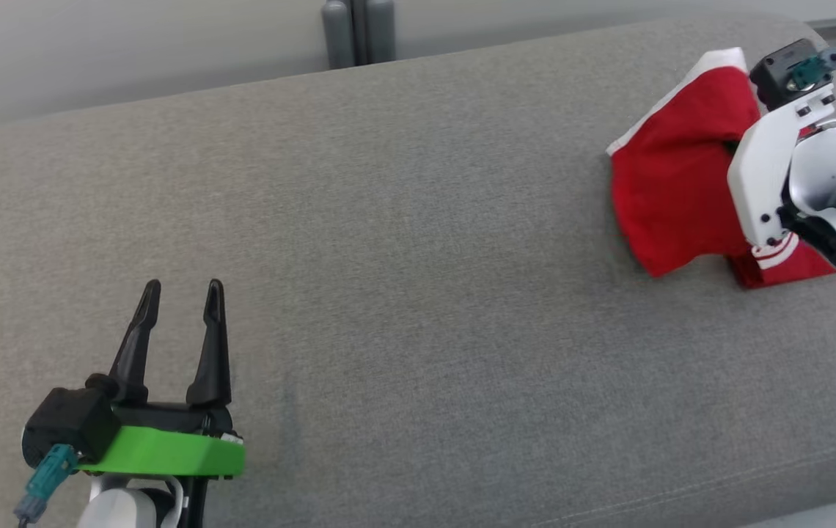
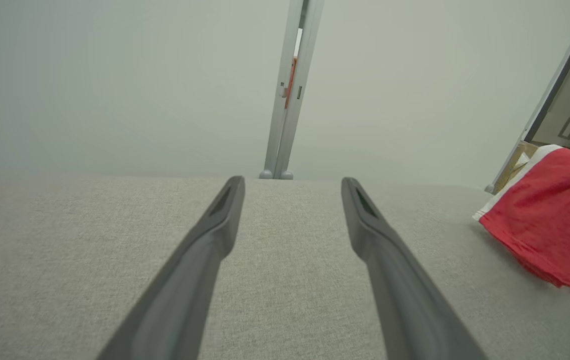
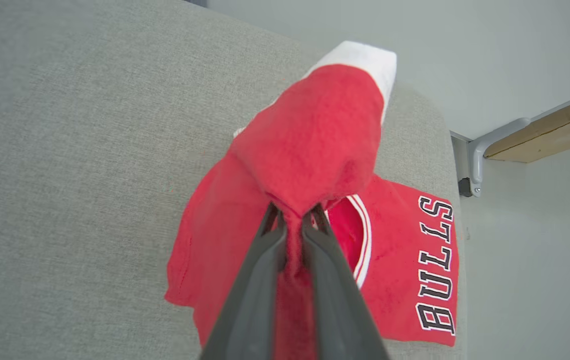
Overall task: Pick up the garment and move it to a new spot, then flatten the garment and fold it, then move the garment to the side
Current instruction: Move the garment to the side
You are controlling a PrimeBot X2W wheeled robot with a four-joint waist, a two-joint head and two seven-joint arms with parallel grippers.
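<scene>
- Two hands are over a grey fabric cushion (image 1: 418, 308): one is idle at the near left and the other is busy at the far right.
- The left hand (image 1: 183, 286) hovers low over bare fabric with its two dark fingers spread apart and nothing between them. Its own wrist view shows the same open hand (image 2: 292, 181) pointing at the far edge of the cushion.
- The right hand (image 3: 295, 210) is closed on the garment (image 3: 315, 130). Its fingertips pinch a fold of red cloth, which bunches up into a peak just beyond them.
- In the head view, the right arm (image 1: 770, 169) reaches in from the right edge and covers part of the garment (image 1: 675, 183), so the fingertips are hidden there.
- The garment is a red shirt near the far right end of the cushion, well apart from the left hand. Part of it lies flat on the fabric, and a large part hangs raised from the right hand.
- A white band (image 3: 365, 57) trims the raised end, and the flat part bears the word BULLS (image 3: 435, 265) in black letters edged with white.
- From the left wrist view, the garment (image 2: 550, 215) sits at the right edge of the picture.
- A grey post (image 1: 358, 29) stands against the pale wall just behind the far edge of the cushion.
</scene>
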